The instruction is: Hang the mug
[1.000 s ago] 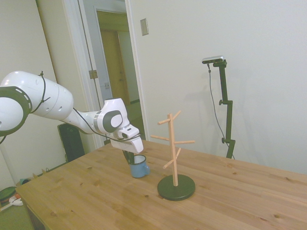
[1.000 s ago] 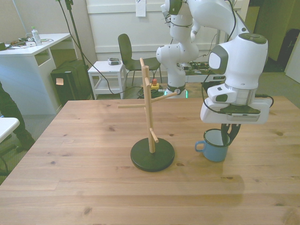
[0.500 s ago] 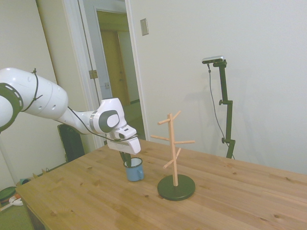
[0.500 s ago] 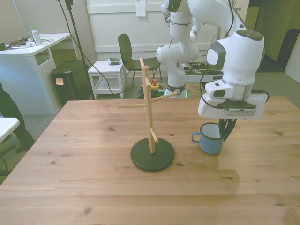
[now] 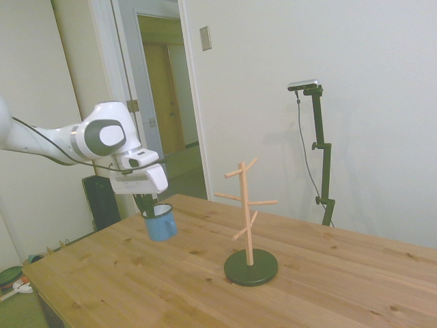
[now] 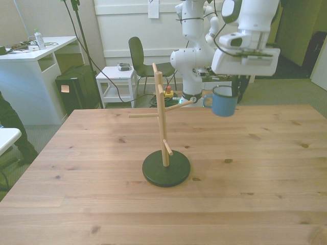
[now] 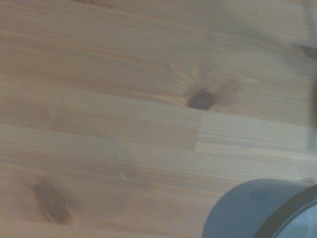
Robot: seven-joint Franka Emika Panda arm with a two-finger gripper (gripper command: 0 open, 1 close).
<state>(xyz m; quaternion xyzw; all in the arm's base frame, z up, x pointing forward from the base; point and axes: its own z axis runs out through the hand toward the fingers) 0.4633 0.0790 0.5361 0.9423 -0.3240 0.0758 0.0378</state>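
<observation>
Above the wooden desk [image 6: 265, 168], at two o'clock from the wooden peg stand [image 6: 162, 130] in the front view, the jaws grip the small light-blue enamel mug [image 6: 222, 100] by its rim. Lifting done; hanging remains.

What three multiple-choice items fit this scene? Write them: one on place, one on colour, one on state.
1. Where is the mug relative to the wooden peg stand?
A. Hanging on a peg
B. In the air, toward the front view's right of the stand
C. On the stand's base

2. What colour is the stand's round base?
A. Dark
B. White
C. Red

3. What is the hand doing?
A. Open above the table
B. Shut on the mug
C. Shut on a peg

Key: 1 B, the mug hangs clear of the pegs and the table; 2 A, the disc looks near black; 3 B, the mug is off the table under the hand, gripped at its rim.
</observation>
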